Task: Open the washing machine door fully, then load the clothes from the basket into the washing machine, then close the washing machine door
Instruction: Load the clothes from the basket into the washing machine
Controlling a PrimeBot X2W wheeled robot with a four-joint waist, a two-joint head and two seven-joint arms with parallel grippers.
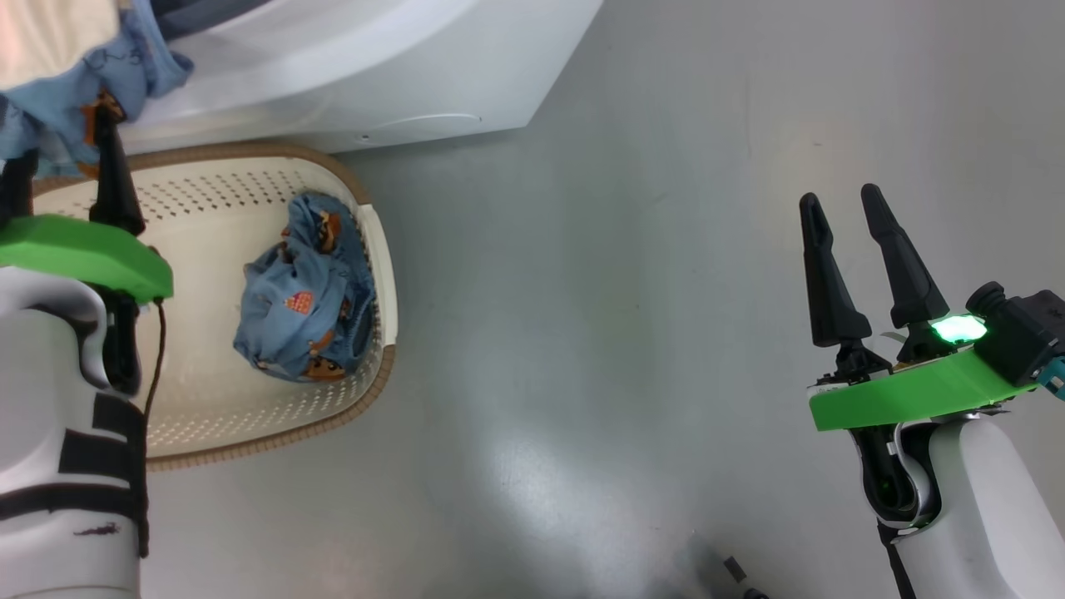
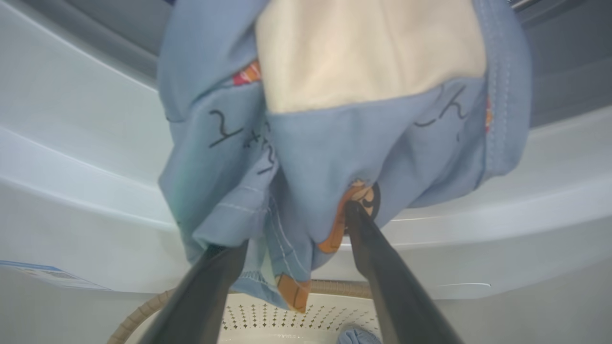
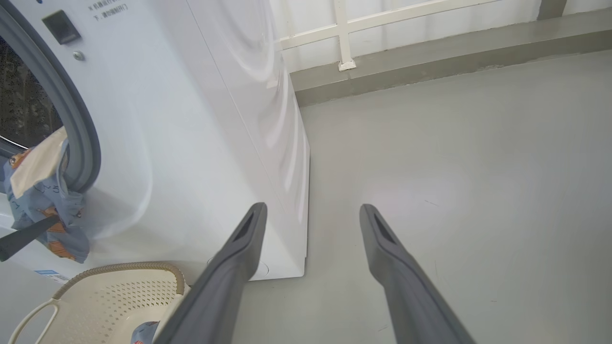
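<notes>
We're roughly midway thru loading. The washing machine mouth stands uncovered, w/ grey gasket and dark drum showing, so we judge the step of opening the washing machine door done. The first garment, blue w/ a cream panel, is only half in. It hangs over the lower lip of the mouth w/ its long axis running up-down, cream end up toward the drum and hem end pointing down at the basket, which sits just near of the machine. The left claw is at that hem, fingers spread wide & cloth drooping between them; we see no pinch. The right claw is wide too, empty, over the floor well right of the basket. The second garment lies bunched at the basket's right end, slightly longer near-to-far. Left to do: push no. 1 fully in, load no. 2, shut the door.
</notes>
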